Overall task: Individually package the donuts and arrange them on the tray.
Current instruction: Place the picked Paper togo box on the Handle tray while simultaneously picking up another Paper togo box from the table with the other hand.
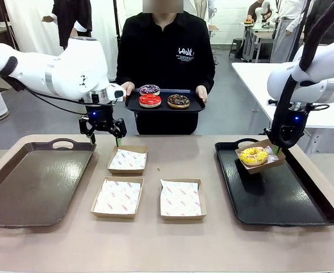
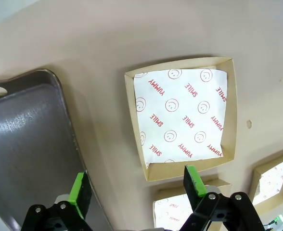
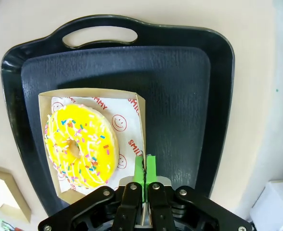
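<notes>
My right gripper (image 3: 145,166), pinched shut on one side wall of the paper box (image 3: 88,91), holds the yellow donut (image 3: 96,139) at the upper left of the black tray (image 1: 280,205). My left gripper (image 1: 103,132), wide open and empty, hangs just left of the uppermost of three empty boxes (image 1: 127,160). The red donut (image 1: 150,100), purple donut (image 1: 149,89) and chocolate donut (image 1: 178,100) lie on the person's tray (image 1: 134,105), upper centre, nearer my left gripper.

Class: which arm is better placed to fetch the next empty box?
Left: the left end effector hovers open by an empty box; the right end effector grips the yellow donut's box.
</notes>
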Robot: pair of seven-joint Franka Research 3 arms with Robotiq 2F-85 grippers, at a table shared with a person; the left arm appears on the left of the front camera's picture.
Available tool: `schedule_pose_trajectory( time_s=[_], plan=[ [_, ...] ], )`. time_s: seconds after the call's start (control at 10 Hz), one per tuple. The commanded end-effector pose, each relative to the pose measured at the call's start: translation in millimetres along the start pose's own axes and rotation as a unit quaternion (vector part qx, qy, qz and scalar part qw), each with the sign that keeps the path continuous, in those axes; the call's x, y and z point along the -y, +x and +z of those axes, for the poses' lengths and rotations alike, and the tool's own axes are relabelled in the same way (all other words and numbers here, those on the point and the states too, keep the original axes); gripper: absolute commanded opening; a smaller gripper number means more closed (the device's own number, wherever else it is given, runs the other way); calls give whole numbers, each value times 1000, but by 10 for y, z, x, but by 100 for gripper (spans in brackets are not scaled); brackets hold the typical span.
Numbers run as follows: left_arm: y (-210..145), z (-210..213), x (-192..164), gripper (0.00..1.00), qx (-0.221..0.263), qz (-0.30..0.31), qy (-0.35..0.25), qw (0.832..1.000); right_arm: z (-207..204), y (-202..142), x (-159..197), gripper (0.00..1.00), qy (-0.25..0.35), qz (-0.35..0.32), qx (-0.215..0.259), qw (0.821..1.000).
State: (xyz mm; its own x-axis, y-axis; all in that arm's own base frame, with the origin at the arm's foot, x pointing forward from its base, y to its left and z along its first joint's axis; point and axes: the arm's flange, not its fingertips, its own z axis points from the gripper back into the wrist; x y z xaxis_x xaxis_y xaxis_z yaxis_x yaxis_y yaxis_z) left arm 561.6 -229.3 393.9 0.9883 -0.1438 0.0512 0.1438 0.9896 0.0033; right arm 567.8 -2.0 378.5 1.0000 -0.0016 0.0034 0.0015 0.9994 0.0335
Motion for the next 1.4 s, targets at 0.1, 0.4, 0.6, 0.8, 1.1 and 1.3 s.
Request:
schedule_pose_trajectory(
  time_s=[0.1, 0.4, 0.6, 0.8, 1.1, 1.3],
  plan=[
    [121, -129, 106, 100, -23, 42, 11, 999, -10, 68, 24, 1, 16, 10, 2, 1000],
    [108, -332, 135, 100, -22, 40, 15, 999, -39, 96, 38, 1, 6, -3, 6, 1000],
    [135, -420, 160, 100, -23, 40, 21, 999, -70, 138, 41, 1, 1, -11, 7, 1000],
    [161, -513, 168, 100, -19, 45, 32, 998, -100, 153, 41, 1, -2, -16, 7, 1000],
    [193, -629, 114, 100, -3, 54, 20, 998, -114, 164, 48, 1, -3, -22, 11, 1000],
    [208, -679, 76, 100, 13, 59, 15, 998, -118, 154, 37, 1, -2, -18, 9, 1000]
  ],
)
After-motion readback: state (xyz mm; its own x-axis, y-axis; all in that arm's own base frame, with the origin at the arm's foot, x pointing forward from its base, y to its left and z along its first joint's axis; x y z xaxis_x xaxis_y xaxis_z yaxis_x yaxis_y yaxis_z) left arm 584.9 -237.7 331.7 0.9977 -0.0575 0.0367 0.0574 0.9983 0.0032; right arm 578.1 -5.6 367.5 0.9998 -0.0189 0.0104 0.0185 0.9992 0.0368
